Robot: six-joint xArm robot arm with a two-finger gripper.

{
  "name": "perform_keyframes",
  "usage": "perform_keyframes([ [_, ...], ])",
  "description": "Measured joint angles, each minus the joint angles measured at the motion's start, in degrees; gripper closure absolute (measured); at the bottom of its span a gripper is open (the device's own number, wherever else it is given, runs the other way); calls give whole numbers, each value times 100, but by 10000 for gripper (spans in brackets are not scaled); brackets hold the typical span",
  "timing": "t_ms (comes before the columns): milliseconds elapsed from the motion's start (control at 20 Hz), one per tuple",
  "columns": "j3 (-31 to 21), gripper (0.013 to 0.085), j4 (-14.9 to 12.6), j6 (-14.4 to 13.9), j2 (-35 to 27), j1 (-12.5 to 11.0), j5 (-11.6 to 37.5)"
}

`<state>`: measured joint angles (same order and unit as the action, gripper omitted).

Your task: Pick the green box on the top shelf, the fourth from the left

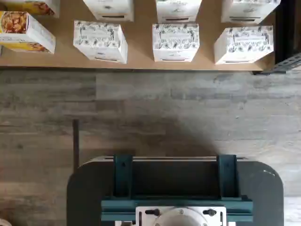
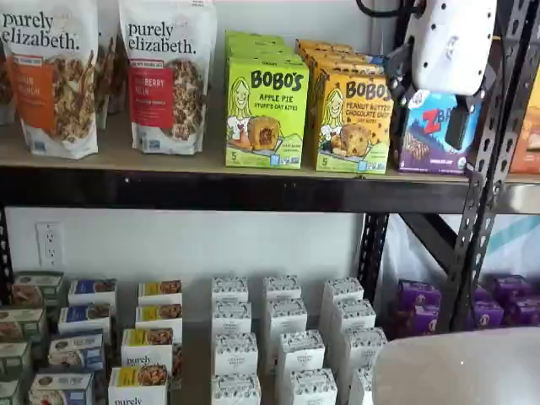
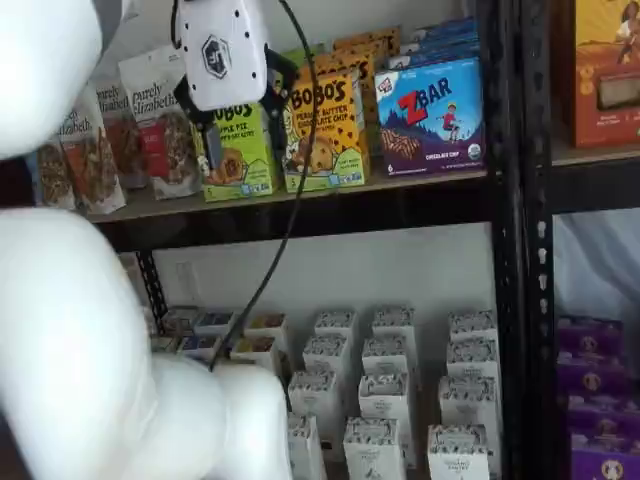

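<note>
Approach not yet closed: the gripper hangs in front of the top shelf with fingers spread and empty, so it should centre on the green box, left of the orange Bobo's box, before closing.

Lime green next to orange-yellow on the tan top shelf

The green box carries a blonde cartoon girl; the Peanut Butter box glows orange-yellow, the ZBar box blue-purple, and the small cartons below are white with dark leafy print.
</note>
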<state>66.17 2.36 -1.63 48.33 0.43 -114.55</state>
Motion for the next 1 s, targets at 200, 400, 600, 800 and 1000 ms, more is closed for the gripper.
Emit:
perform_keyframes([
  [200,-301,130,595,363,332,-565,536],
  [400,-277,130,615,412,318,-612,520],
  [600,-272,130,604,401,311,-595,521],
  [800,-265,130,602,305,286,-489,572],
  [1000,-284,130,470,49,286,-160,801],
])
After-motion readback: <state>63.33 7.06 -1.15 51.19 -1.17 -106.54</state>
